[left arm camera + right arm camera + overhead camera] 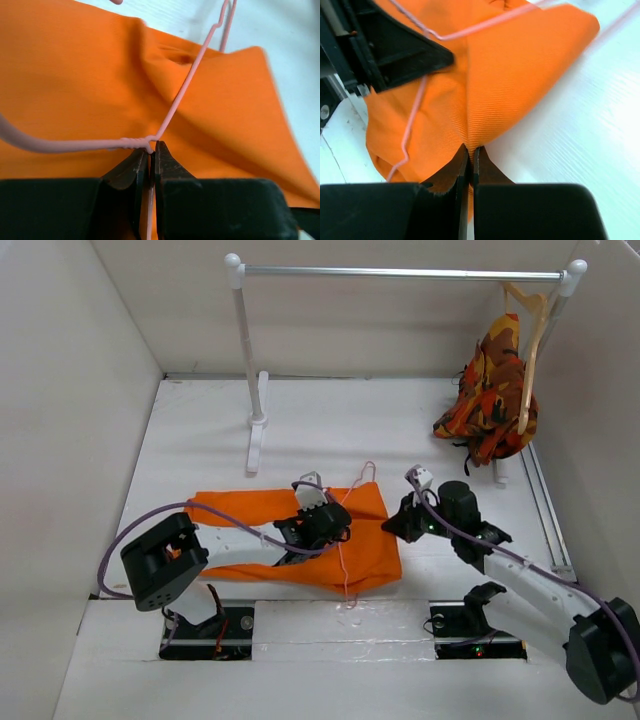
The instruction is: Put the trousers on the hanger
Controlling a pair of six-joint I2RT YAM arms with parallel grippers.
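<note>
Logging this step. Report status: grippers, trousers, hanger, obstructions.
Left gripper shut on hanger wire. Right gripper shut on trousers edge. Hanger lies across trousers. No obstruction seen.

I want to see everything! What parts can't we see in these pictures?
Top view: the left arm covers the trousers' middle.
Left wrist view: the top edge cuts off the hanger's hook.
Right wrist view: the right gripper hides the cloth it pinches.

We see the white table (350, 430) carrying the folded trousers (370, 535) and the rack's foot (257, 445); the patterned garment (490, 390) may brush it.
</note>
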